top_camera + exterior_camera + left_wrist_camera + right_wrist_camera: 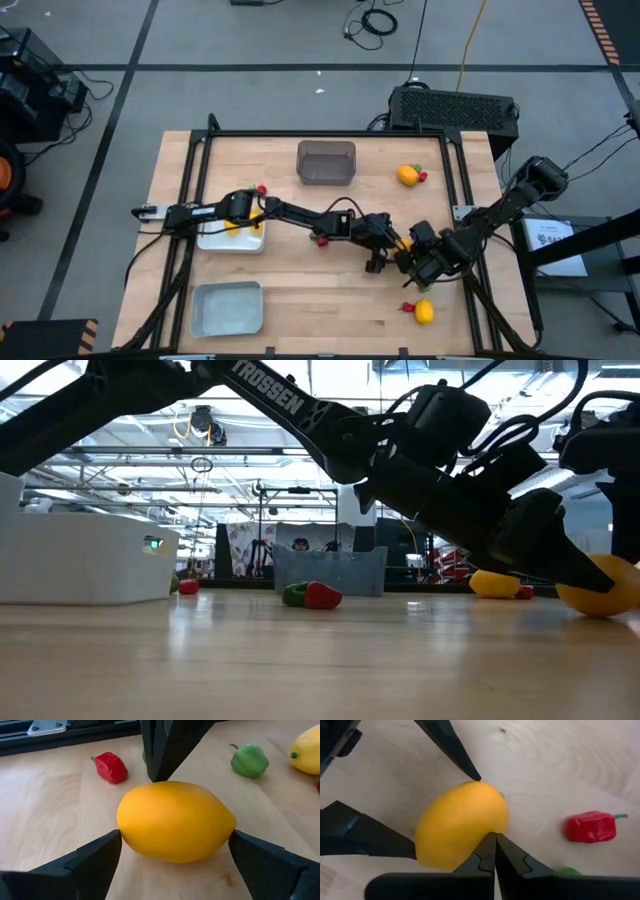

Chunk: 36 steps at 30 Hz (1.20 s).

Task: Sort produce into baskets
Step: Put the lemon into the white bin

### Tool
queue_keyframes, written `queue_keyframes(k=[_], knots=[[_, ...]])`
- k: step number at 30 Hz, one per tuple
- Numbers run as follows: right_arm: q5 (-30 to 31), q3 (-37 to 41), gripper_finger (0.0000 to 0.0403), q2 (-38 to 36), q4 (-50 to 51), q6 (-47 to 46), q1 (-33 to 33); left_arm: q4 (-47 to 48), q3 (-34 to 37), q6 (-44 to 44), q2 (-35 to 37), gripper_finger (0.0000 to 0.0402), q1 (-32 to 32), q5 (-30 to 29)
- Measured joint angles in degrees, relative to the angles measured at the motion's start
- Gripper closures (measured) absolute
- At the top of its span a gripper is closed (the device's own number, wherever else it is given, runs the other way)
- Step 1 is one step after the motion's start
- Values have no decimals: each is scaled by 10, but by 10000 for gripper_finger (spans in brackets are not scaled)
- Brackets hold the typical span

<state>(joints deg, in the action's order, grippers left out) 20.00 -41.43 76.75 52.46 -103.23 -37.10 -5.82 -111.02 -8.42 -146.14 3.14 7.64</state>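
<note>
Pale wood planks form the table (300, 290) seen from above, where both dark arms meet right of centre. The left gripper (398, 255) reaches in from the left, and the right gripper (412, 262) comes from the right edge; the fruit between them is partly hidden there. A dark grey basket (326, 162) stands near the far edge, a white tray (232, 238) lies under the left arm, and a grey-blue tray (226, 307) sits near the front. One yellow fruit with a red piece (410, 175) lies beside the dark basket, another (424, 312) near the front right.

At table height, a red and green pepper (311, 595) lies on the wood in front of the distant basket, and a yellow fruit (606, 588) shows under the dark gripper bodies.

From the left wrist, the orange-yellow lemon (176, 821) rests on the table between that gripper's fingers (92, 862), which stand wide, one at each end, seemingly touching. A red pepper (111, 767) and a green pepper (249, 760) lie beyond.

From the right wrist, that gripper's fingers (485, 851) are pressed together, their tips against the lemon's side.
</note>
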Motion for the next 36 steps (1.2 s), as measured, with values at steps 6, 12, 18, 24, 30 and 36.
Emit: queue_keyframes(k=[6, 12, 18, 24, 30, 36], knots=[[1, -1, 403, 0, 6, 3, 0, 30, 0, 5, 11, 36, -11, -11], [-1, -1, 403, 0, 15, 5, -1, 51, -1, 6, 29, 36, -15, -10], [-5, -1, 403, 1, -6, -5, -1, 63, 0, 9, 28, 36, -16, -6], [-5, -1, 403, 31, -47, 19, -1, 69, 0, 6, 28, 36, -16, -6], [-4, -1, 403, 64, -43, 10, -1, 71, 0, 6, 28, 36, -16, -5], [1, -1, 403, 75, -24, 1, -1, 74, 0, 6, 28, 36, -15, -3]])
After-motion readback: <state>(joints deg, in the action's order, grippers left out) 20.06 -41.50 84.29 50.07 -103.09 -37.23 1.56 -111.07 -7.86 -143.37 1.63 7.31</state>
